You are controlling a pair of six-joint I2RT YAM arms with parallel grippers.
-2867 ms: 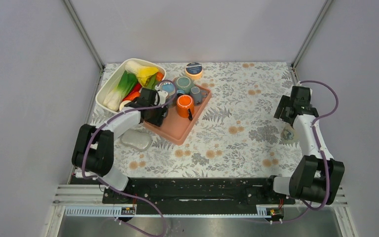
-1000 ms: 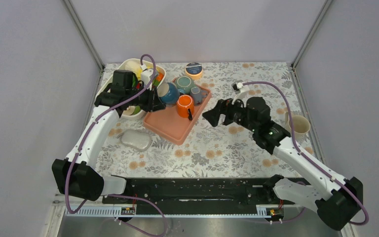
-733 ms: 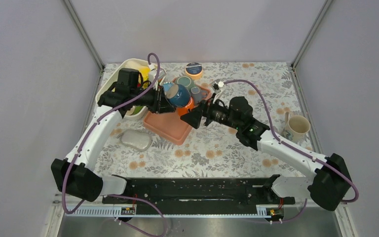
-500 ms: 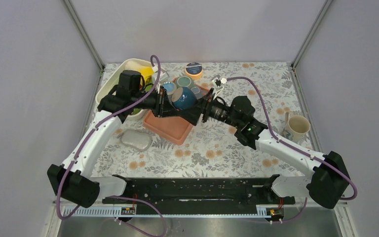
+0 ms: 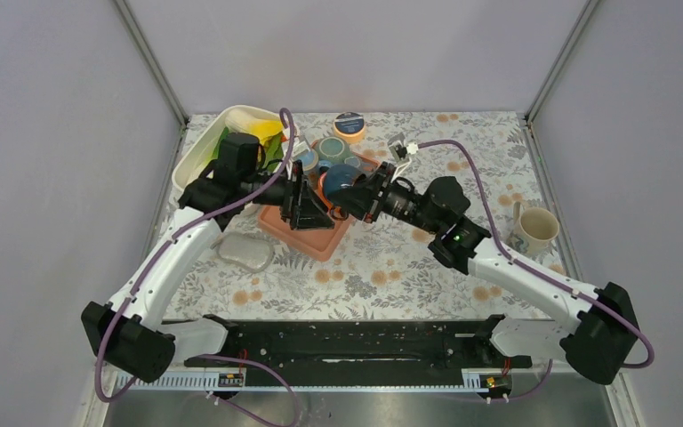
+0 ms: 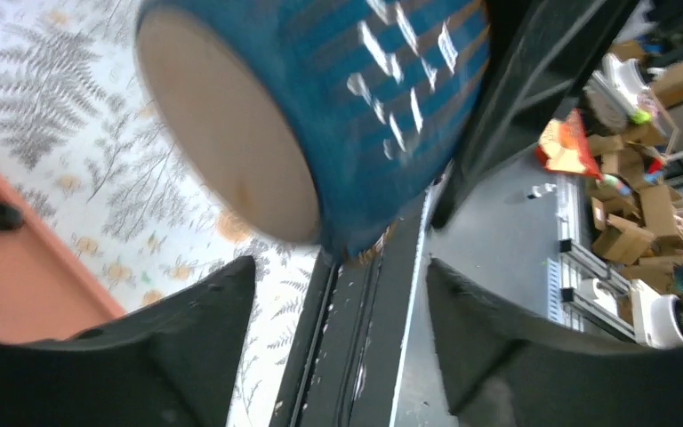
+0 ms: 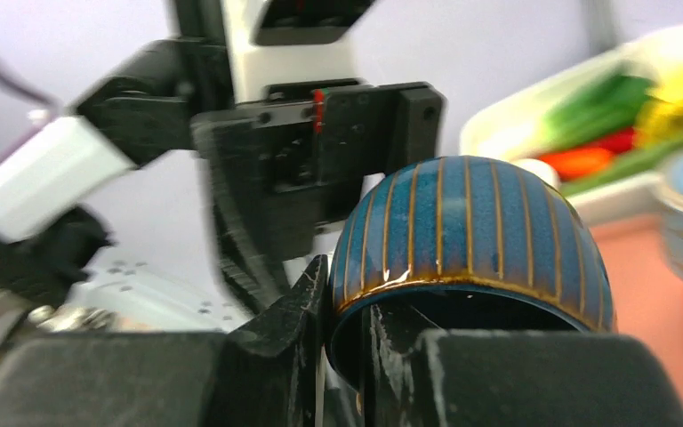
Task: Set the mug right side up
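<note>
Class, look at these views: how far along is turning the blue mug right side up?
Done: the blue striped mug is off the salmon tray, in the air. In hand: the right tool pinches its rim; the left tool is open. Left: the mug lies sideways, not yet set down upright.

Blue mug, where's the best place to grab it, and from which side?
Grab the mug by its rim, coming from the open mouth side, with one finger inside and one outside. The wall is thin there, while the ribbed body is round and wide. The right gripper pinches it just so.
</note>
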